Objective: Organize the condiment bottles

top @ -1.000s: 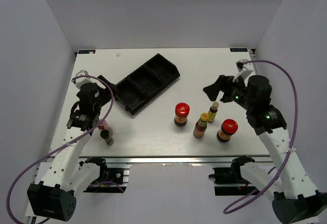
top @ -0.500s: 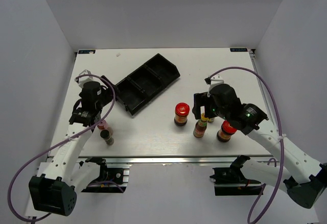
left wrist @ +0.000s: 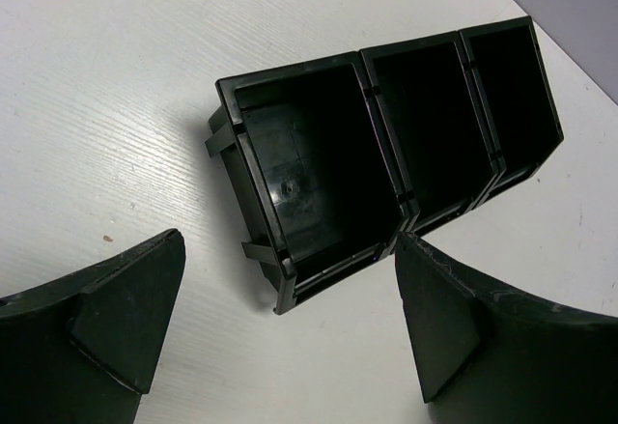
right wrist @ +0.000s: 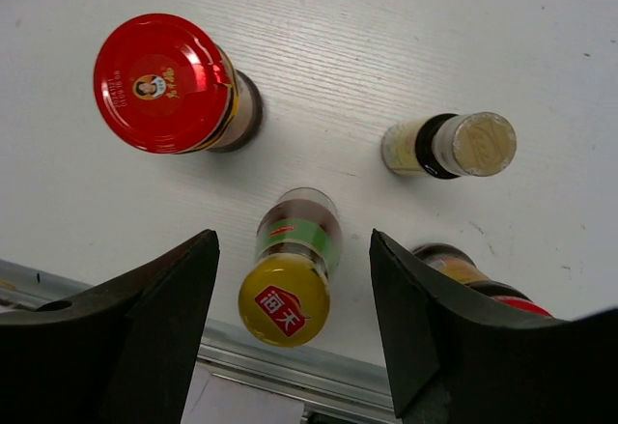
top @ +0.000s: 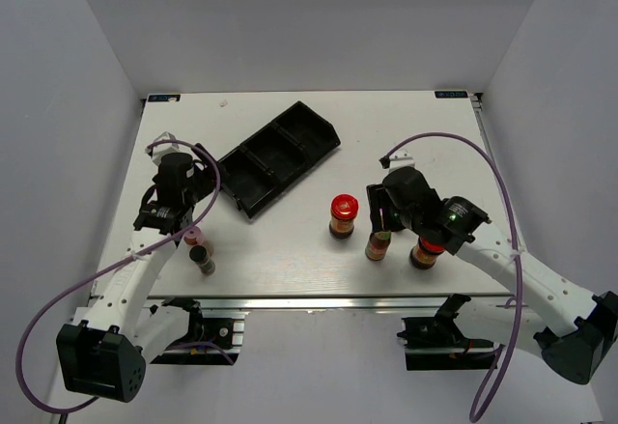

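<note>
A slim dark bottle with a yellow cap [right wrist: 285,298] stands between the fingers of my right gripper [right wrist: 293,250], which is open with a gap on each side of it. In the top view this bottle [top: 379,245] shows just below the right gripper [top: 384,219]. Around it stand a red-lidded jar [right wrist: 166,96] [top: 344,213], a tan-capped bottle [right wrist: 454,144] and a second red-lidded jar [top: 429,248], partly behind my right finger. A pink-capped bottle [top: 196,237] and a dark-capped one [top: 205,261] stand at the front left. My left gripper [left wrist: 288,274] [top: 205,184] is open, empty, beside the tray's near end.
The black three-compartment tray [left wrist: 253,168] [top: 253,195] lies slanted at the back left, its compartments empty. The table's metal front rail [right wrist: 290,371] runs just beyond the yellow-capped bottle. The right arm's purple cable [top: 483,158] arches over the right side.
My right arm has swung from the back right down over the bottle group, and its jaws have narrowed around the yellow-capped bottle. The left arm has barely shifted.
</note>
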